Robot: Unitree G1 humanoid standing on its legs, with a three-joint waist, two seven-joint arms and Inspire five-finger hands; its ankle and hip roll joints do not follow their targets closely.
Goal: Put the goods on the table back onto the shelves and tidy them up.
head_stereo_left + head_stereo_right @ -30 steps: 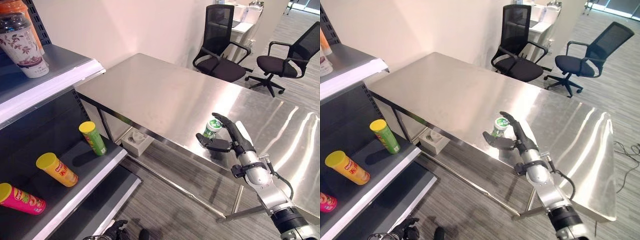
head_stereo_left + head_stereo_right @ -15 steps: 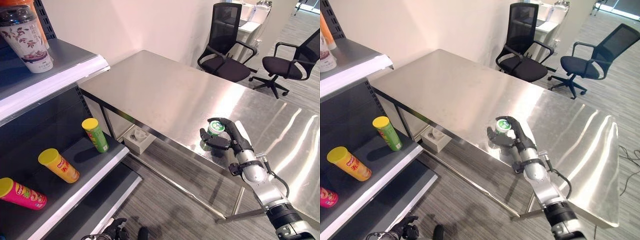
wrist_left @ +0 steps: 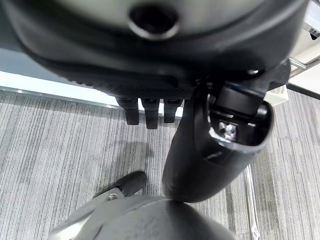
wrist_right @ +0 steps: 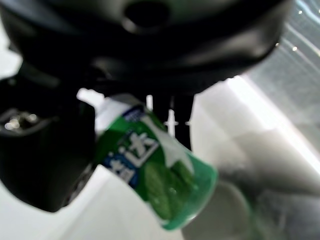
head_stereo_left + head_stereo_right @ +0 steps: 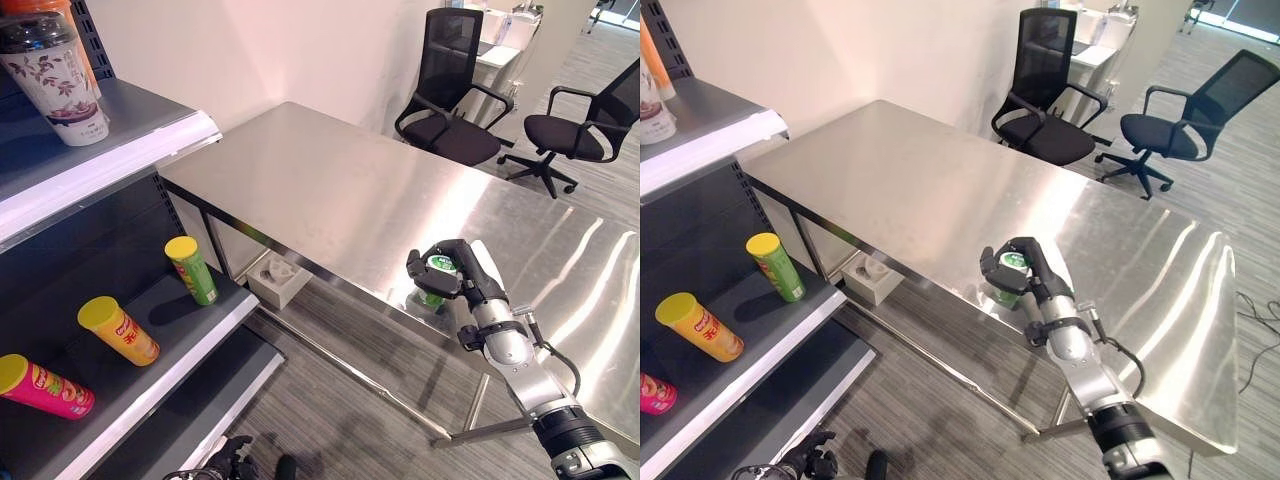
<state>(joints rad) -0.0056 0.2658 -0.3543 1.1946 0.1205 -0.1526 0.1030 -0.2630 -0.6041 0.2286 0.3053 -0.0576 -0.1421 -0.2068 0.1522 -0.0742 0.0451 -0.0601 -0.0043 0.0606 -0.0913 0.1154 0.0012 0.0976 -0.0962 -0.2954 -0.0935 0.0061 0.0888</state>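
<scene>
A small green and white bottle (image 5: 437, 270) stands near the front edge of the steel table (image 5: 330, 190). My right hand (image 5: 462, 273) is curled round it, thumb on one side and fingers on the other; the right wrist view shows the green bottle (image 4: 155, 170) tilted between thumb and fingers. My left hand (image 3: 150, 107) hangs low over the grey floor, its fingers relaxed and holding nothing. On the shelf (image 5: 170, 345) at the left are a green tube (image 5: 189, 269) upright, and a yellow tube (image 5: 118, 330) and a pink tube (image 5: 45, 389) also upright.
A patterned cup (image 5: 58, 75) stands on the upper shelf board (image 5: 110, 160). Two black office chairs (image 5: 452, 85) (image 5: 580, 115) stand beyond the table. A white block (image 5: 272, 280) sits on the floor under the table.
My right hand's fingers have closed round the green bottle, which stood free between open fingers a second ago. The camera shifted slightly.
</scene>
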